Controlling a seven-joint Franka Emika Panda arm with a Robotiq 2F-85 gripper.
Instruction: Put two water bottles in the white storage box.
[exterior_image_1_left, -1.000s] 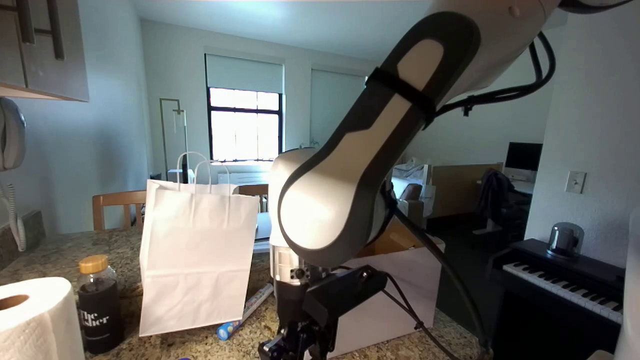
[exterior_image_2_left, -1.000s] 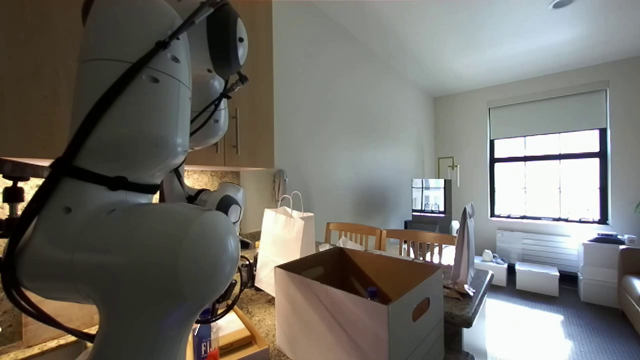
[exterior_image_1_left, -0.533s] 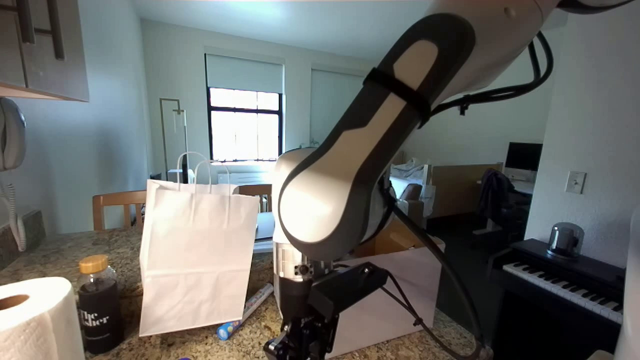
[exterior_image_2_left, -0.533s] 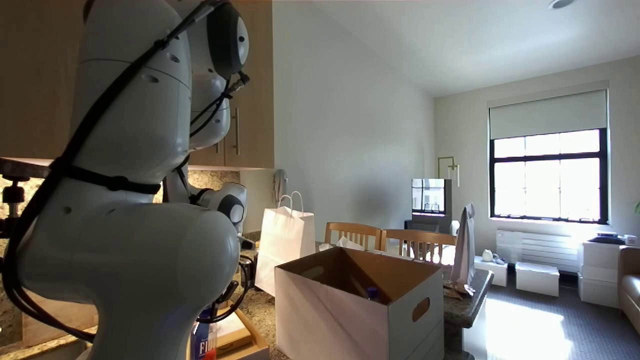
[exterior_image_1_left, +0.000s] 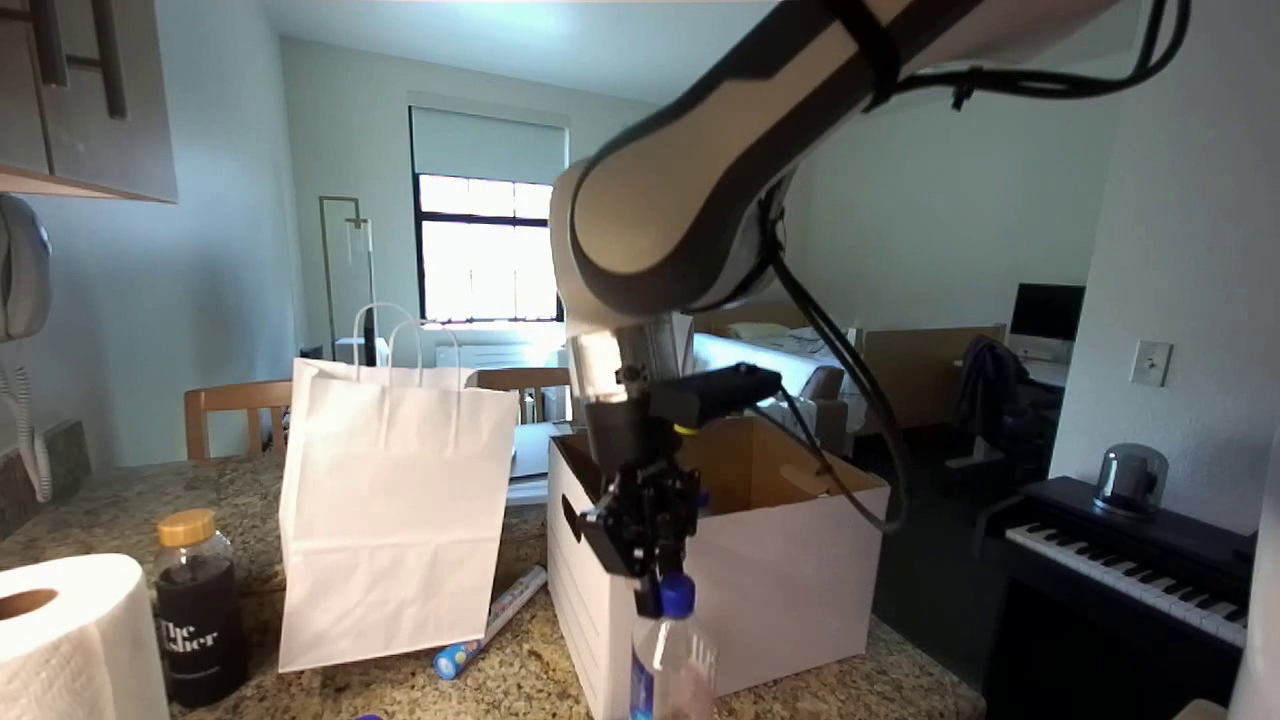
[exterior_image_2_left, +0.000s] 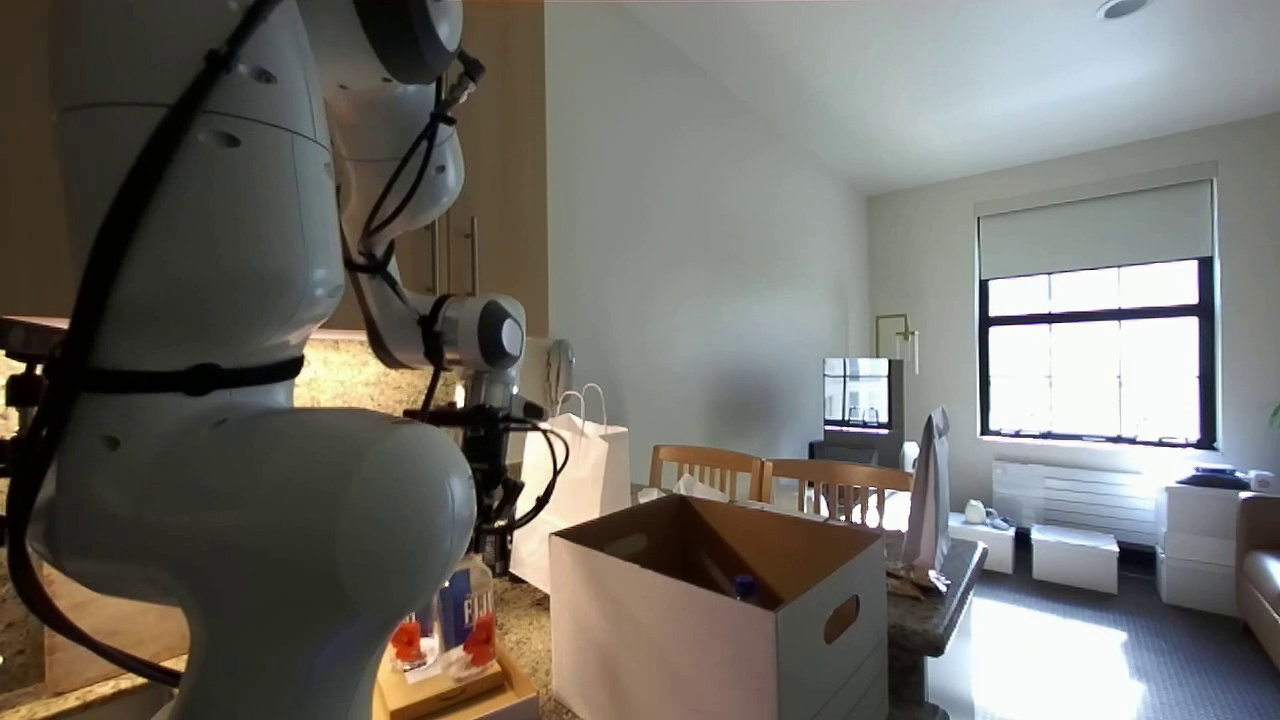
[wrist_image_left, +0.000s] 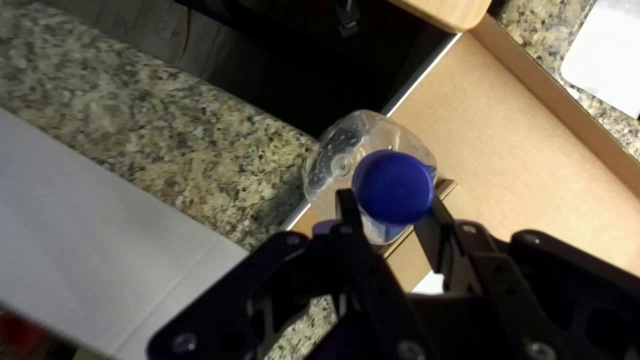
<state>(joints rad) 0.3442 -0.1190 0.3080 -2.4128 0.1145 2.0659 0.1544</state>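
On the speckled granite countertop (exterior_image_1_left: 500, 695) stands the white storage box (exterior_image_1_left: 790, 590), open at the top and brown as cardboard within; in an exterior view the blue cap of one water bottle (exterior_image_2_left: 745, 588) shows inside it. Outside the box, the gripper (wrist_image_left: 392, 207) is clamped on a second water bottle (exterior_image_1_left: 673, 665), a finger on either side at its blue cap; whether the base clears what lies below, I cannot tell. Just beside it a third bottle (exterior_image_2_left: 410, 640) shows, partly hidden by the robot (exterior_image_2_left: 300, 520), and below the pair is a shallow cardboard tray (wrist_image_left: 515, 140).

Near the box stands a white paper bag (exterior_image_1_left: 400, 520) with handles, and between them lies a printed tube (exterior_image_1_left: 515, 602). On the bag's other side stand a dark bottle (exterior_image_1_left: 200, 640) with a tan cap and a paper towel roll (exterior_image_1_left: 85, 650).

Past the counter, the backs of wooden chairs (exterior_image_2_left: 840, 472) show in both exterior views. Daylight fills the window (exterior_image_2_left: 1090, 350) beneath its partly lowered blind (exterior_image_2_left: 1090, 232), and a bright patch (exterior_image_2_left: 1040, 650) lies across the grey carpet (exterior_image_2_left: 1200, 660). Low white boxes (exterior_image_2_left: 1075, 557) sit near the far wall (exterior_image_2_left: 925, 240). In an exterior view a bed (exterior_image_1_left: 740, 352) lies beyond the storage box, a glass dome (exterior_image_1_left: 1130, 485) rests on a black keyboard piano (exterior_image_1_left: 1125, 580), and a telephone (exterior_image_1_left: 22, 270) hangs at the pale wall (exterior_image_1_left: 230, 250) below a cabinet (exterior_image_1_left: 90, 140).
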